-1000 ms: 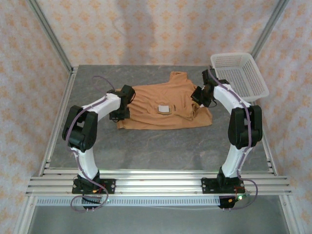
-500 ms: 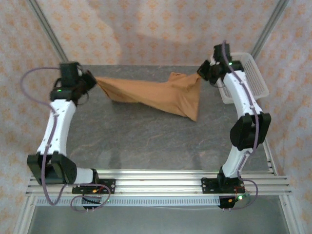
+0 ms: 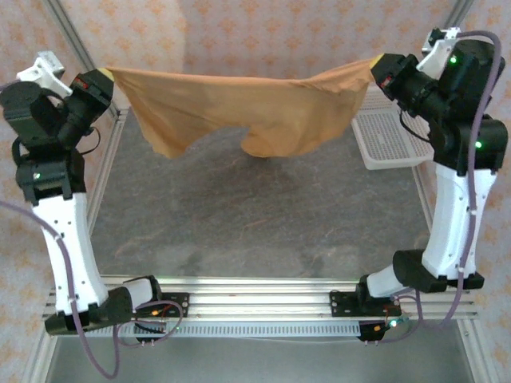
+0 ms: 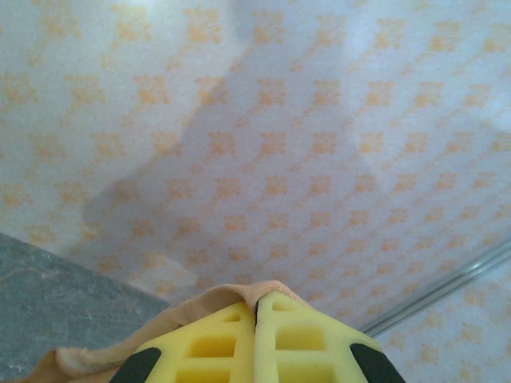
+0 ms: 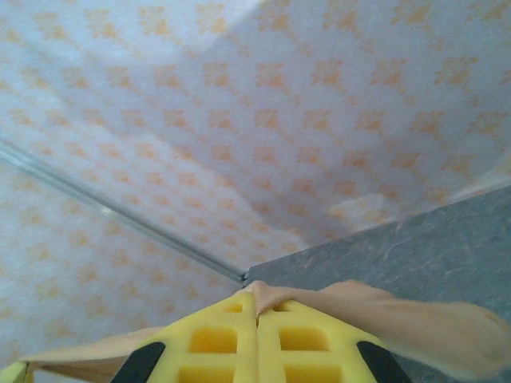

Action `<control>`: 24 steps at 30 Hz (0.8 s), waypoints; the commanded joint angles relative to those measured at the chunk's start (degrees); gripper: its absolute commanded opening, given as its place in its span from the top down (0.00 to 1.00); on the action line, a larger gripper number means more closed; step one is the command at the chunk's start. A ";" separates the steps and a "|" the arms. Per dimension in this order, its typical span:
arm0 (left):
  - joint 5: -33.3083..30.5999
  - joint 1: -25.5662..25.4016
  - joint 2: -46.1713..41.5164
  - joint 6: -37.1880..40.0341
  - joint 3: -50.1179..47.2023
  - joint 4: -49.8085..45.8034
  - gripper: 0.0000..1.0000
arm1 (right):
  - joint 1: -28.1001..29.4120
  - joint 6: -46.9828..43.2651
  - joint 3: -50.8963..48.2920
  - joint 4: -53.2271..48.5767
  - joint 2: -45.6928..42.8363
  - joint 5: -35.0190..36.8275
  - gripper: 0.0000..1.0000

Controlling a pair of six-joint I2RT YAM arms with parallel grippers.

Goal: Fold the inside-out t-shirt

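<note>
The inside-out t-shirt, orange-tan, hangs stretched in the air above the far part of the table, its lower edge drooping in two lobes. My left gripper is raised high at the left and shut on the shirt's left corner. At the upper right my right gripper is shut on the other corner. In the left wrist view the yellow jaws pinch a fold of tan fabric. The right wrist view shows the same: closed yellow jaws with cloth trailing off to the right.
A white mesh basket sits at the table's far right, below the right arm. The grey table lies under the hanging shirt. Patterned walls and metal frame posts enclose the space.
Both arms have lifted from table level to high up and moved apart. The shirt went from lying flat on the table to hanging stretched between the two grippers.
</note>
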 commanded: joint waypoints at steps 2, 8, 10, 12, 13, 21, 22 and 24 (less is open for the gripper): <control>1.20 0.55 -6.74 4.84 1.55 -6.56 1.00 | -0.19 1.61 -5.14 -3.99 -6.69 -3.57 1.00; 0.48 0.55 -9.92 6.84 -4.22 -6.75 1.00 | -0.19 0.63 -11.88 -3.17 -11.47 -0.65 1.00; 1.31 0.55 -8.41 5.81 -6.70 -5.26 1.00 | -0.19 0.48 -13.04 -1.71 -9.87 -0.17 1.00; 2.35 0.33 -5.84 4.15 -9.56 -2.34 1.00 | -0.19 0.60 -14.15 0.76 -7.00 0.92 1.00; 2.26 -0.24 -4.42 3.75 -10.59 -1.05 1.00 | -0.19 0.69 -14.36 2.11 -5.49 1.13 1.00; -2.54 -8.04 18.41 2.65 2.35 -0.28 1.00 | -0.19 2.48 3.17 9.49 18.21 1.92 1.00; -1.96 -8.34 21.63 1.52 6.22 0.21 1.00 | -0.19 1.56 10.25 7.26 22.63 3.21 1.00; -2.54 -8.83 26.34 0.19 13.73 0.53 1.00 | -0.24 -0.54 23.15 4.25 29.77 4.84 1.00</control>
